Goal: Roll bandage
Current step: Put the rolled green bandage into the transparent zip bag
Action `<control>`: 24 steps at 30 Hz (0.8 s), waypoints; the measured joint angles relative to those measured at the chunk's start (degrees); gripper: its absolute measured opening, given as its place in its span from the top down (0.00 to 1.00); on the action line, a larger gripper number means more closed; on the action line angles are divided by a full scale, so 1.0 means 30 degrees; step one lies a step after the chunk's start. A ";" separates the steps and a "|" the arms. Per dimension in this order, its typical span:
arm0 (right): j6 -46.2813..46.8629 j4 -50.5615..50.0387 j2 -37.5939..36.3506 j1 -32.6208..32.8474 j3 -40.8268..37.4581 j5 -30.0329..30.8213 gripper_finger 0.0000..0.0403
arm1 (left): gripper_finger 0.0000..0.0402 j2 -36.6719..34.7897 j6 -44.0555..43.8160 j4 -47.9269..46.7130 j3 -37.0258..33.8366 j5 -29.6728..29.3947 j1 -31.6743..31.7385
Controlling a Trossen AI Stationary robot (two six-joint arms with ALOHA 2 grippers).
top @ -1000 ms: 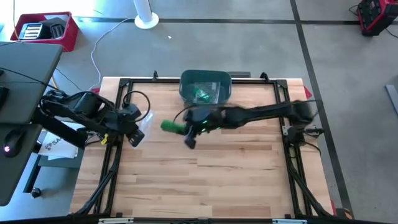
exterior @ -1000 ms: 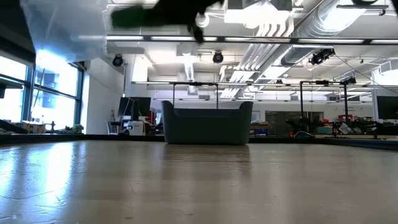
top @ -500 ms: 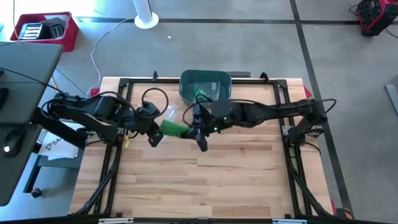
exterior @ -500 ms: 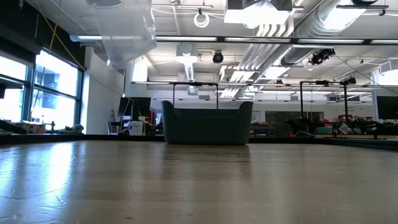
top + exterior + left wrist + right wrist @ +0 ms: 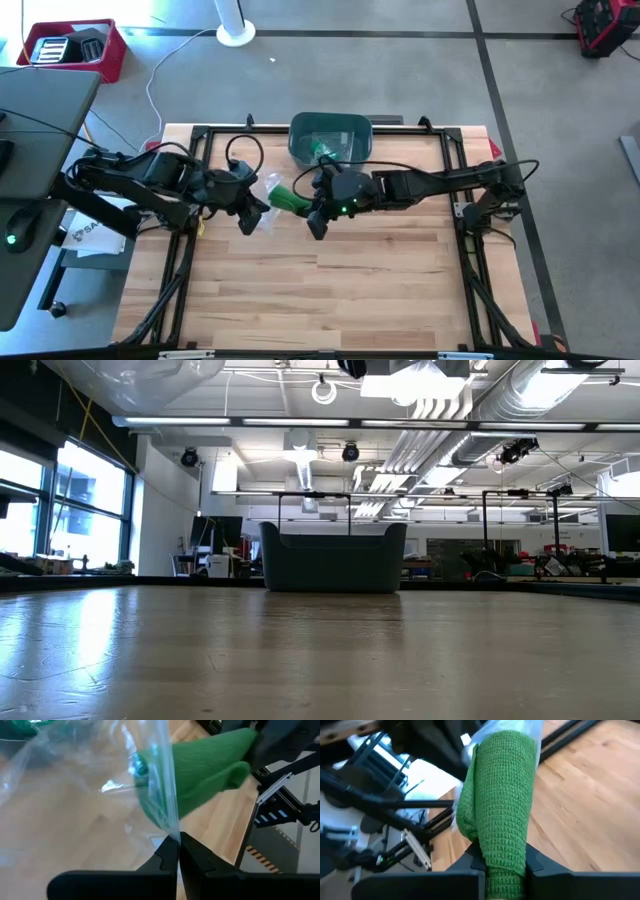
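Observation:
A rolled green bandage [image 5: 290, 198] hangs above the table's middle, with my right gripper [image 5: 314, 212] shut on it. Its free end [image 5: 155, 795] shows through the clear plastic bag [image 5: 270, 186] that my left gripper [image 5: 254, 212] holds up just left of it. In the left wrist view the bandage [image 5: 210, 770] sticks out of the bag [image 5: 75, 780] toward the right gripper [image 5: 280, 740]. The low view catches only the bag's bottom [image 5: 140, 370] at its upper edge. My left gripper pinches an edge of the clear bag [image 5: 172, 827] between its two shut fingers [image 5: 165, 857]. The film hangs slack from the fingertips, lifted clear of the table. My right gripper pinches the green roll at its near end [image 5: 505, 855] between its two fingers [image 5: 474, 862], which lie along it. The roll points away from the gripper toward the bag, clear of the table.
A dark bin [image 5: 330, 140] with more green bandages stands at the table's far edge, seen also in the low view [image 5: 333, 558]. The wooden tabletop [image 5: 330, 290] stretches bare toward the near edge. A red crate [image 5: 75, 48] sits on the floor beyond the left side.
My left gripper has carried the bag toward the table's right, up to the bandage, and tipped. My right gripper has risen with the bandage and rolled. Bag and bandage have climbed almost out of the low view, and the roll's free end now meets the bag.

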 joint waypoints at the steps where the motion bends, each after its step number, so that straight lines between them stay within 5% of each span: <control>1: 0.0370 -0.0052 0.0000 0.0006 0.0000 0.0223 0.93 | 1.00 0.0034 -0.0003 0.0008 0.0000 0.0003 0.0000; 5: 0.1434 -0.0738 0.0107 -0.0094 0.0000 0.0566 0.93 | 1.00 0.0154 0.0006 0.0028 -0.0006 0.0013 0.0000; 13: 0.1606 0.0906 0.0955 -0.0095 -0.0007 -0.2014 0.93 | 1.00 0.0473 0.1083 0.1300 0.0000 0.0962 0.0516; 24: 0.2545 0.2090 0.1128 -0.0721 -0.0022 -0.1574 0.89 | 1.00 0.1316 0.1967 0.2976 0.0015 0.3142 0.0692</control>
